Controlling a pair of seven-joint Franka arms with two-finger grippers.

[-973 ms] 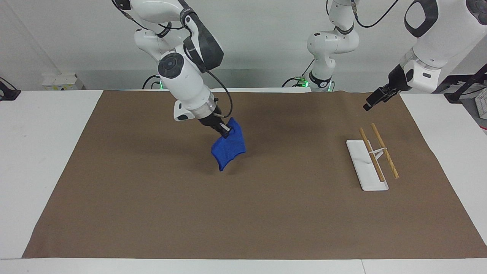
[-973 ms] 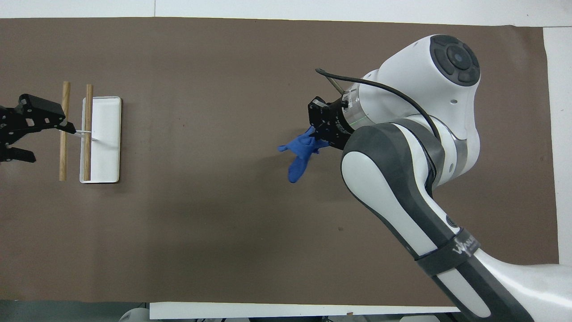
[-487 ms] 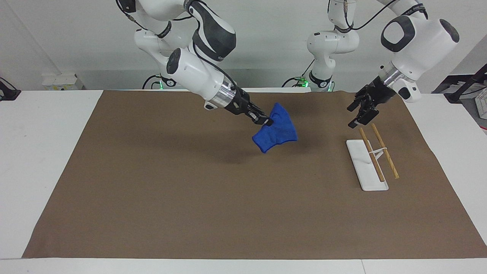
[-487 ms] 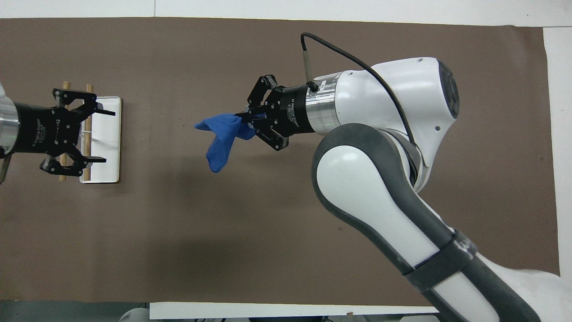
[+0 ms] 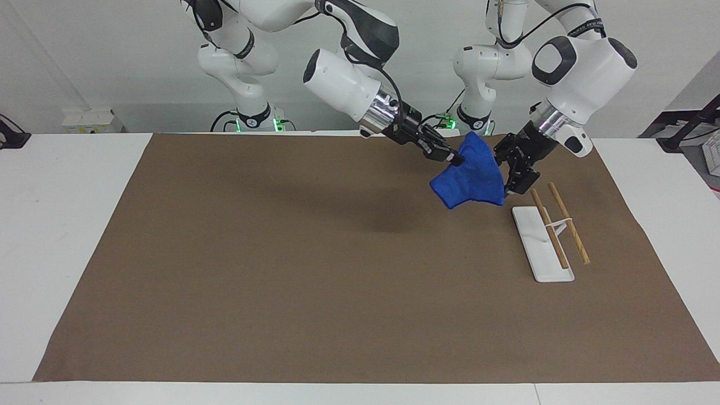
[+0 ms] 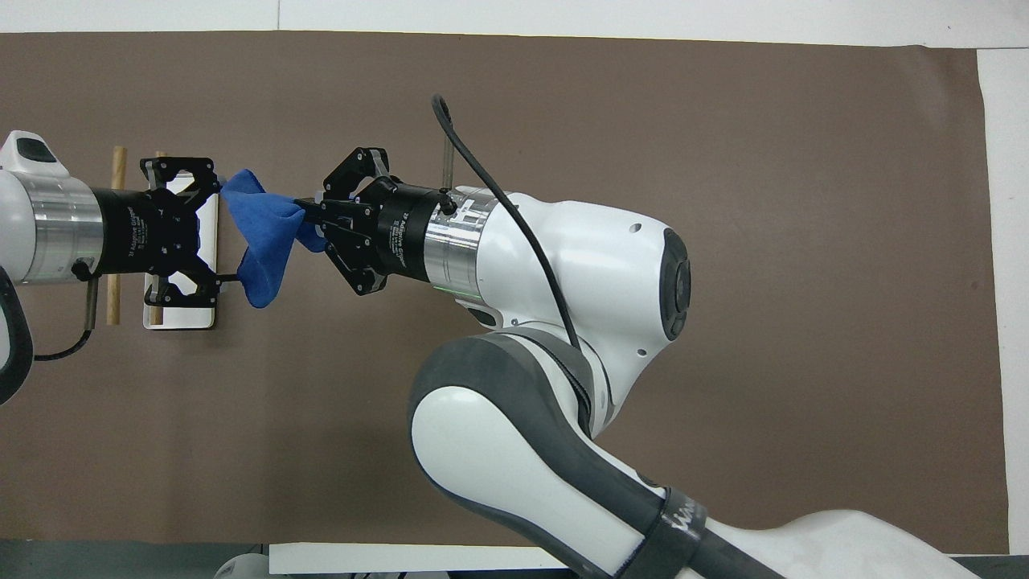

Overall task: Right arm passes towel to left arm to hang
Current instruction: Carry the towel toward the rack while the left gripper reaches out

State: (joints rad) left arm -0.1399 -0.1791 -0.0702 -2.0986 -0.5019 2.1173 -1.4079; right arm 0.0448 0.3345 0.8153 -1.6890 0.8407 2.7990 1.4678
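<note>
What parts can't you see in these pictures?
- Facing view: the left pincer has its fingertips hidden by the towel, so whether it touches is unclear.
- Overhead view: the rack is mostly covered by the left pincer.
- Overhead view: the right arm is cut off by the bottom edge.

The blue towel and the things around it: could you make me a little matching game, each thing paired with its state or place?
Things:
1. towel
2. right gripper
3. left gripper
4. white rack

States:
A. open, fingers spread either side of the cloth's edge
B. standing on the brown mat, nothing hung on it
C. shut, pinching a corner of the cloth
D. hanging in the air between the two grippers

Pairs: 1-D, 2-C, 3-A, 4-B
</note>
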